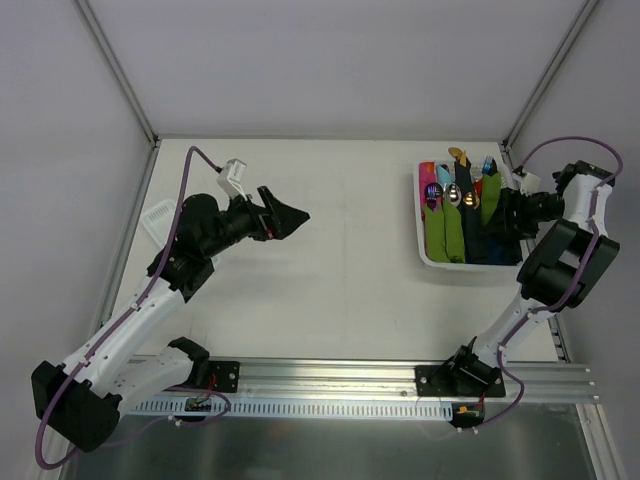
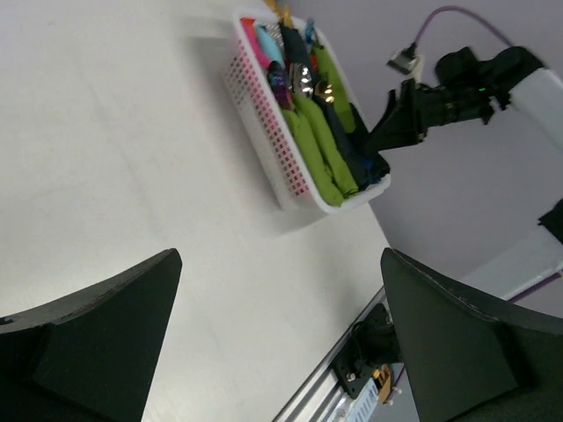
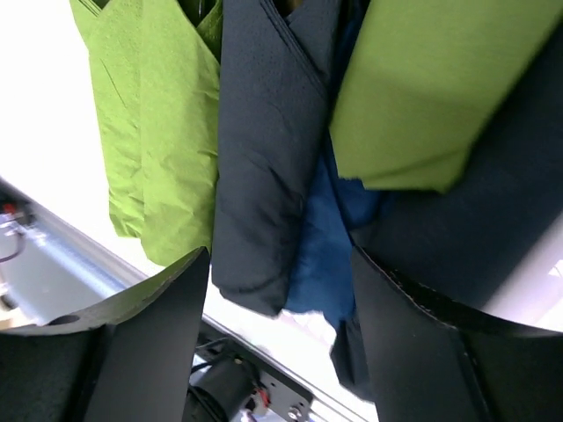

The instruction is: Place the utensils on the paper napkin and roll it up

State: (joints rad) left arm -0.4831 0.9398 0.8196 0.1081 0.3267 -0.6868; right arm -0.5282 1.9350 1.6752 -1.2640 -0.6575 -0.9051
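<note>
Paper napkin and utensils as loose items: could not tell where they were in any view, only rolled bundles showed. Right gripper point(image 3: 280, 259) hung over the near end of the white basket point(image 1: 420, 215), jaws moderately apart and holding nothing. Directly beyond its fingertips lay a dark navy roll point(image 3: 264, 132) with a blue cloth point(image 3: 321, 246) beside it. Green rolls point(image 3: 149, 132) lay off to one side of the fingers, another green one to the other side over more dark fabric. In the top view, cutlery tips point(image 1: 452, 195) poked from the rolls at the basket's far end, away from this gripper, and a pink roll point(image 1: 428, 180) sat on the basket's side facing the other arm. Left gripper point(image 1: 285, 218) was well apart from the basket, raised over bare desk point(image 1: 340, 220), jaws wide apart and empty. From its wrist camera the basket showed far ahead between the fingers point(image 2: 97, 343), with the right arm just beyond it.
</note>
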